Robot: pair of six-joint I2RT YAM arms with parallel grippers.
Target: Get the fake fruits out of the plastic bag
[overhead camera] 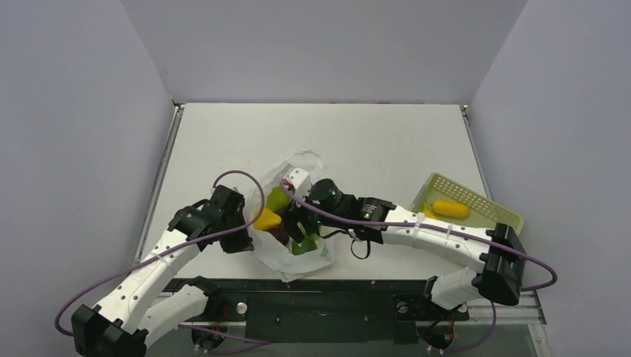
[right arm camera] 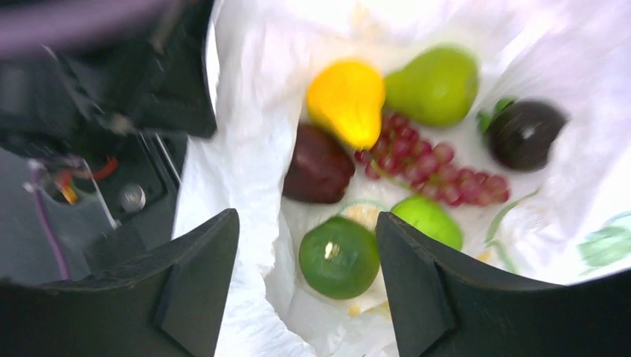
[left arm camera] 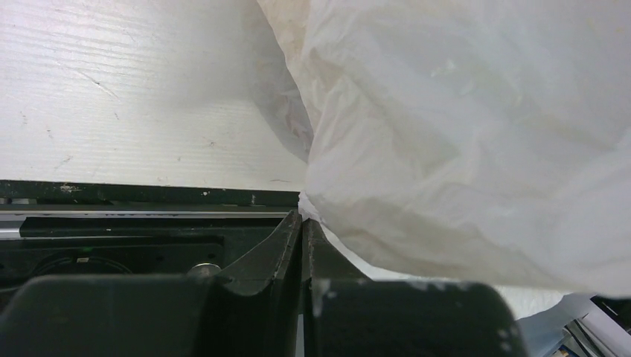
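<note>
— How far along?
— Barely begun: only two yellow fruits lie in the basket (overhead camera: 491, 206), right of frame.
— The rest?
— The other fake fruits (right arm camera: 347, 100) sit in the plastic bag (overhead camera: 298, 256), lower centre: pear (right arm camera: 435, 83), lime (right arm camera: 338, 256), grape bunch (right arm camera: 435, 163). The left gripper (left arm camera: 301, 223) is clamped on its rim; the right gripper (right arm camera: 306, 238) gapes empty above them.

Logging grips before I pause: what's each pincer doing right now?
Left pincer: closed, pinching the bag edge.
Right pincer: open, holding nothing.
</note>
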